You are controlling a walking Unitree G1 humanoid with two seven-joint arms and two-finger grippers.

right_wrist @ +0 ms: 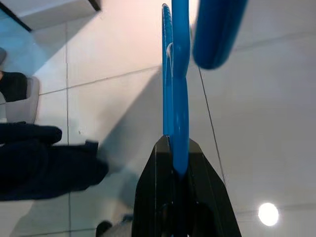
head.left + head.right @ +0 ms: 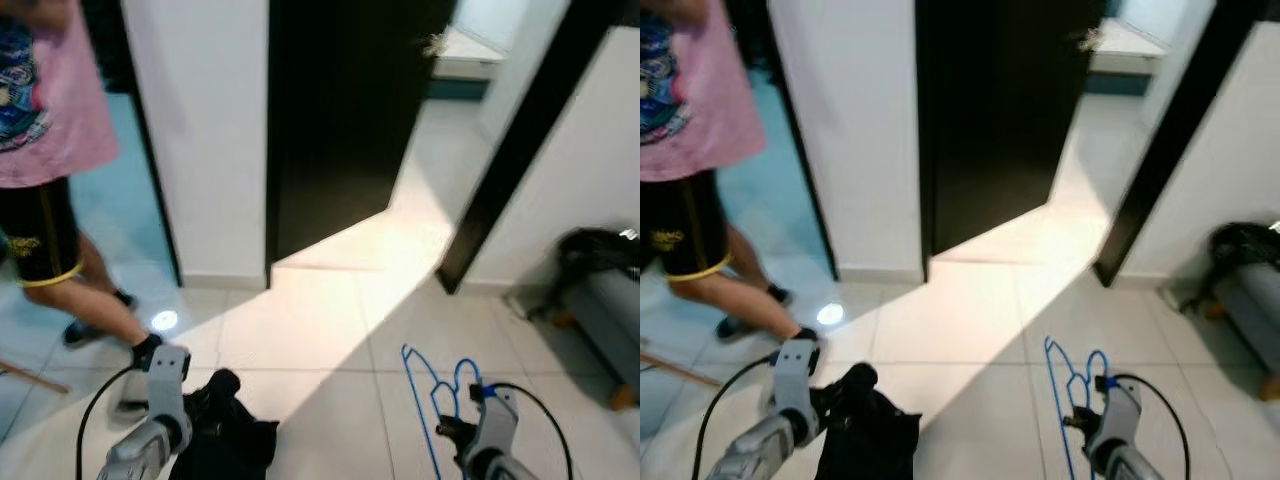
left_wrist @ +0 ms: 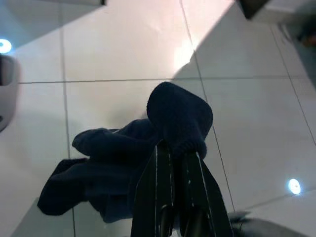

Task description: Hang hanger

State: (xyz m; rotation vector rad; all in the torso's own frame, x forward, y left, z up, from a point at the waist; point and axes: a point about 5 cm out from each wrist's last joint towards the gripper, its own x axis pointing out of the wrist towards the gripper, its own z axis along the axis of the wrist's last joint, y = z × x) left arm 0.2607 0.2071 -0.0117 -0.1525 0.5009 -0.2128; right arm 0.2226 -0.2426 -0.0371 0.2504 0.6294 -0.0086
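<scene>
A blue wire hanger (image 2: 428,395) is held low at the right, above the tiled floor. My right gripper (image 1: 174,163) is shut on the blue hanger (image 1: 177,94), its black fingers (image 1: 202,192) pinching the wire. My left gripper (image 3: 177,155) is shut on a dark navy garment (image 3: 123,168), which hangs bunched from its fingertips. In the eye views the garment (image 2: 225,430) droops beside the left arm (image 2: 160,410) at the lower left.
A person in a pink shirt and black shorts (image 2: 45,150) stands at the left, feet close to my left arm. A white wall section (image 2: 200,130) and a dark open doorway (image 2: 340,110) lie ahead. A grey seat with a dark bag (image 2: 600,270) stands at the right.
</scene>
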